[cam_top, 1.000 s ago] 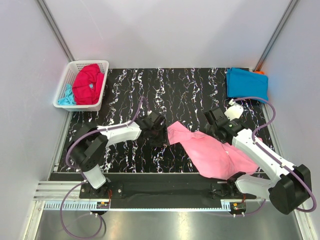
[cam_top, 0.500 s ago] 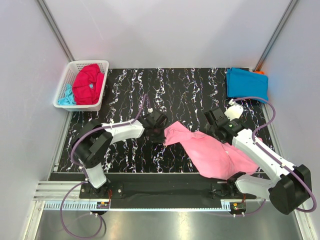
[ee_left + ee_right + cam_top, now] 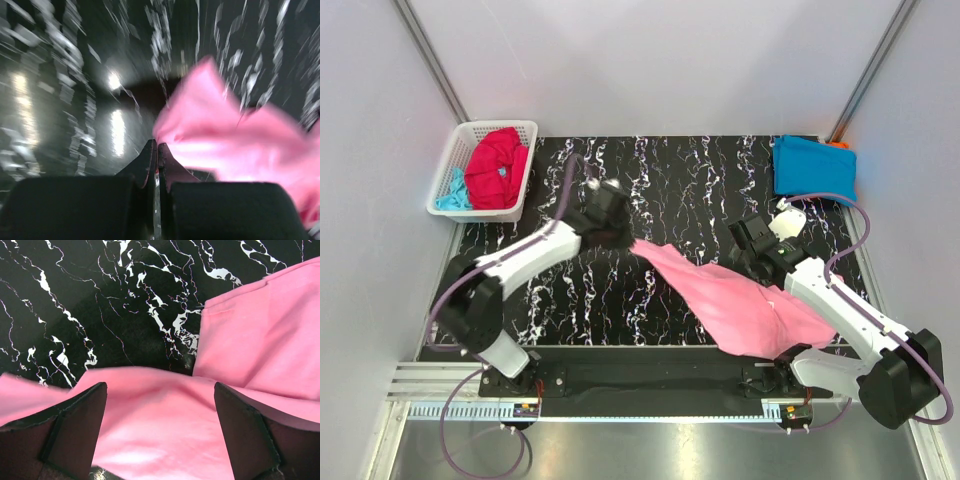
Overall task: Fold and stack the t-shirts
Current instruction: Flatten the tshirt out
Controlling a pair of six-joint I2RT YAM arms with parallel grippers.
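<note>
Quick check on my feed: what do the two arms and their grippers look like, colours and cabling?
Both arms have white link shells with black joints and bases: left arm, right arm. A thin purple cable loops along each. The left gripper and right gripper have black, wedge-shaped fingers.

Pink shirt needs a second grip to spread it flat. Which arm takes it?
Right. The right fingers stand open just above the pink shirt, with free cloth below them. The left fingers are shut on its corner, so that arm is occupied.
</note>
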